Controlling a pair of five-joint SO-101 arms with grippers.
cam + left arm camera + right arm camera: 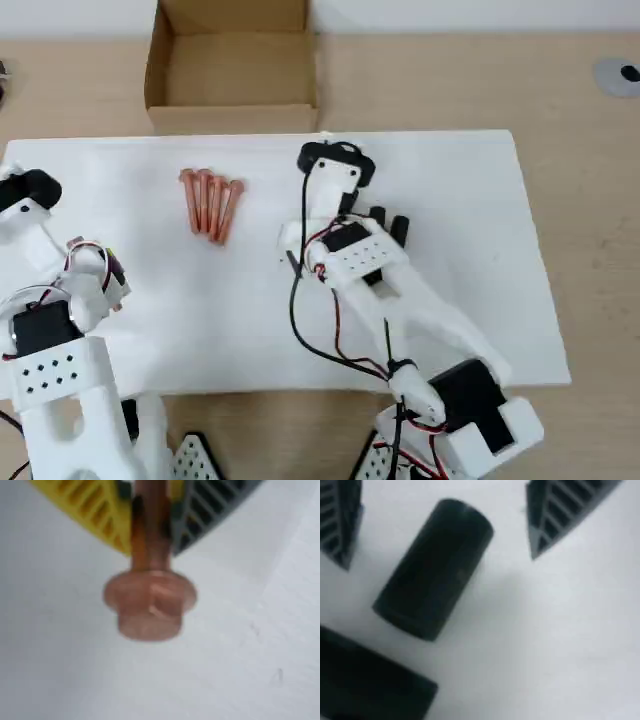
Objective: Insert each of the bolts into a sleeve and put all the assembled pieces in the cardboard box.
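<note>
- Fingers [85, 505] of your left gripper [151, 547] clench a bolt [150, 600] by its shank, over the white sheet's [470, 200] left edge.
- Your right gripper [440, 560] is spread wide, a black sleeve [432, 575] lying between its fingers and a second sleeve [365, 685] just beside.
- Four loose bolts [211, 205] lie near the sheet's far edge, close to the cardboard box [160, 60].

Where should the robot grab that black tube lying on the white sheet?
Grip the sleeve across its middle, coming down from above: it lies flat on its side, and the right gripper hangs open with a finger off each long side.
</note>
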